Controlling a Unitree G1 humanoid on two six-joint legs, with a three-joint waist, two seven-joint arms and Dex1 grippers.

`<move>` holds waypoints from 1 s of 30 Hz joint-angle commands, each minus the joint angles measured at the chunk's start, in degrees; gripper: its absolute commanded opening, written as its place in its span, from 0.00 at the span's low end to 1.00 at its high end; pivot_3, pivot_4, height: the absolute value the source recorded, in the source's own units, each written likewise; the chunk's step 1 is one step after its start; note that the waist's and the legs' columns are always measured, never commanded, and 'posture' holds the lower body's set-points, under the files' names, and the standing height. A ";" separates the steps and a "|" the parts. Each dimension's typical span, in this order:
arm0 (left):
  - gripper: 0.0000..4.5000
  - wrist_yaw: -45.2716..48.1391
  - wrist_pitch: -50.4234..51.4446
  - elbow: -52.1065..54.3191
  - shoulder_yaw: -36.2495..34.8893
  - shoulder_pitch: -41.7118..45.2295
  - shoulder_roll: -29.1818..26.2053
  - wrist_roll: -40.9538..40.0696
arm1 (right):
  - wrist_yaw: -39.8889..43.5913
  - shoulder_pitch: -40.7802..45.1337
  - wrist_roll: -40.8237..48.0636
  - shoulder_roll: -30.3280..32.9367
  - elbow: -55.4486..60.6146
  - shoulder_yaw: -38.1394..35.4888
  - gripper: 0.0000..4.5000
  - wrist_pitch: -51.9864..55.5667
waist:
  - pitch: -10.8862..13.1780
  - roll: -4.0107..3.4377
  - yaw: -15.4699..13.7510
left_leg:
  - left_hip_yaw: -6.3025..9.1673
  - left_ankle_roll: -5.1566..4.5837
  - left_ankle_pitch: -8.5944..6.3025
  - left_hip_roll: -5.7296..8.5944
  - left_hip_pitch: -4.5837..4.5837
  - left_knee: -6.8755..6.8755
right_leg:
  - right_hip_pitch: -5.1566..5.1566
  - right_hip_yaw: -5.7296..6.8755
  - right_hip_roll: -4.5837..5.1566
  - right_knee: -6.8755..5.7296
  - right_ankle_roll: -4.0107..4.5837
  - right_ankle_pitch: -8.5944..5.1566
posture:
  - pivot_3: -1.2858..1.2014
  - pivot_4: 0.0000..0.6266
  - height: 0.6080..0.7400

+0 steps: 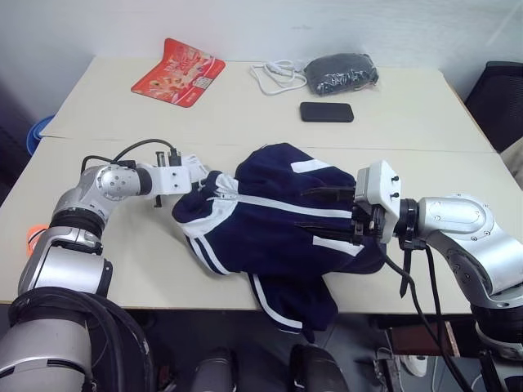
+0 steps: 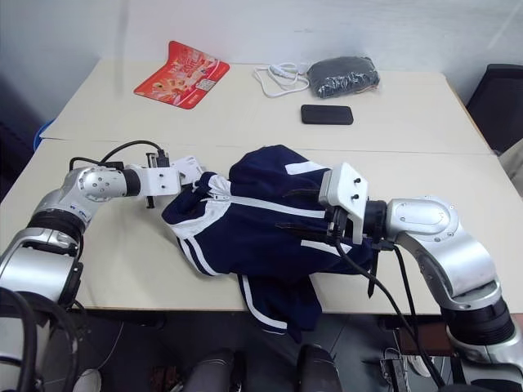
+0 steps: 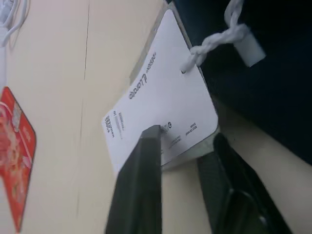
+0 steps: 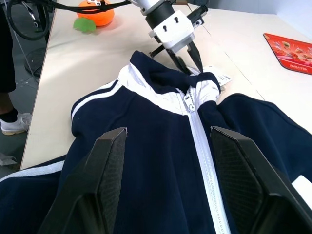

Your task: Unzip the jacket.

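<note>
The navy jacket (image 1: pixel 278 220) with white stripes lies crumpled at the table's front edge, one sleeve hanging over it. Its white zipper (image 4: pixel 204 156) is closed up to the collar, where the pull (image 4: pixel 189 101) hangs. My left gripper (image 1: pixel 192 175) is at the collar end, beside the white paper tag (image 3: pixel 156 102). Its fingers (image 3: pixel 141 170) stand a little apart, with the tag's lower edge between the tips. My right gripper (image 1: pixel 323 211) is open above the jacket's chest, one finger on either side of the zipper line.
At the back of the table are a red packet (image 1: pixel 178 72), a white cable (image 1: pixel 278 77), a dark grey speckled bundle (image 1: pixel 341 72) and a black phone (image 1: pixel 326 112). An orange object (image 4: pixel 95 10) sits near the table's left edge. A black chair (image 1: pixel 498 98) stands at the right.
</note>
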State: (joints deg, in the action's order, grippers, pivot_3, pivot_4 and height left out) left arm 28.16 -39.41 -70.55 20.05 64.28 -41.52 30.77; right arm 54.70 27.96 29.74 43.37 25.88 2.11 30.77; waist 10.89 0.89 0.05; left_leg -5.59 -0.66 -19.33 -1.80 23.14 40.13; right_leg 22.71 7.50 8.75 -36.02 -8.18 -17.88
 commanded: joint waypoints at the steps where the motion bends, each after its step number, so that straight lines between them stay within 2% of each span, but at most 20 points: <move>1: 0.01 -9.36 -3.34 1.41 3.01 2.66 -3.17 5.63 | -0.66 -0.22 1.17 0.15 2.72 -1.74 0.63 0.30 | 0.00 0.00 0.00 | 0.01 0.00 0.00 0.00 0.00 -0.01 | 0.00 0.00 0.00 0.00 0.00 0.00 | 0.52 0.24 1.00; 3: 0.01 -14.53 -4.20 2.06 4.95 3.92 -4.18 8.78 | -0.82 -0.44 1.35 0.06 3.00 -1.78 0.63 0.53 | 0.00 0.00 0.01 | 0.00 0.00 0.00 0.00 0.00 -0.02 | 0.01 0.00 0.00 0.00 0.00 0.00 | 0.52 0.24 1.00; 6: 0.01 -28.02 -2.93 4.22 10.62 7.45 -5.94 18.48 | -1.02 -0.77 1.55 0.01 3.36 -1.74 0.63 0.68 | 0.00 0.01 -0.05 | 0.01 0.00 0.00 0.00 0.00 -0.03 | 0.01 -0.01 0.00 0.01 0.00 0.00 | 0.52 0.24 1.00; 10: 0.01 -54.75 -1.84 10.59 26.54 15.69 -8.71 42.13 | -0.87 -0.91 1.90 0.17 3.20 -1.72 0.63 0.64 | 0.01 0.11 -0.67 | 0.04 0.00 0.00 0.03 0.06 -0.02 | 0.01 0.00 0.01 0.04 -0.01 0.01 | 0.52 0.24 1.00; 13: 0.01 -71.23 -1.39 13.86 36.76 21.29 -7.87 55.07 | -0.78 -0.80 2.03 0.03 2.76 -1.64 0.63 0.41 | 0.01 0.13 -1.43 | 0.02 -0.02 -0.01 0.04 0.06 -0.05 | 0.01 -0.03 0.02 0.06 -0.01 0.01 | 0.52 0.24 1.00; 16: 0.01 -82.40 0.34 14.75 44.12 25.62 -4.23 63.24 | -1.01 -0.53 2.06 -0.44 2.55 -1.31 0.63 0.34 | 0.00 0.14 -1.71 | 0.02 -0.03 -0.01 0.04 0.06 -0.06 | 0.01 -0.03 0.04 0.06 -0.01 0.01 | 0.52 0.24 1.00; 21: 0.01 -97.58 4.22 15.62 53.86 30.19 3.08 72.72 | -1.95 -1.22 2.24 -1.00 3.48 -1.64 0.63 0.85 | 0.01 0.17 -1.62 | 0.02 -0.03 -0.01 0.04 0.11 -0.06 | 0.05 -0.03 0.05 0.06 -0.01 0.01 | 0.52 0.24 1.00; 25: 0.01 -104.21 6.06 15.20 56.68 32.68 8.35 74.14 | -3.09 -3.57 2.60 -0.08 5.02 -3.44 0.63 1.56 | 0.01 0.17 -1.74 | 0.02 -0.03 -0.01 0.04 0.13 -0.07 | 0.05 -0.01 0.05 0.07 -0.01 0.01 | 0.52 0.24 1.00; 30: 0.01 -108.39 6.46 16.05 58.38 33.04 11.74 73.82 | -5.49 -8.49 3.28 0.77 8.49 -6.92 0.63 3.05 | 0.01 0.18 -1.71 | 0.03 -0.03 -0.01 0.05 0.14 -0.07 | 0.06 -0.02 0.07 0.06 -0.01 0.01 | 0.52 0.24 1.00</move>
State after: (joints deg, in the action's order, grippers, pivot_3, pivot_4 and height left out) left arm -78.02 -33.23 -54.86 78.07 95.90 -30.26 104.84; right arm 50.22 19.71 31.70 43.51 31.18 -2.10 33.75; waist 10.90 1.07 -1.67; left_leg -5.56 -0.70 -19.34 -1.75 23.28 40.07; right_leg 22.76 7.49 8.82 -35.97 -8.19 -17.87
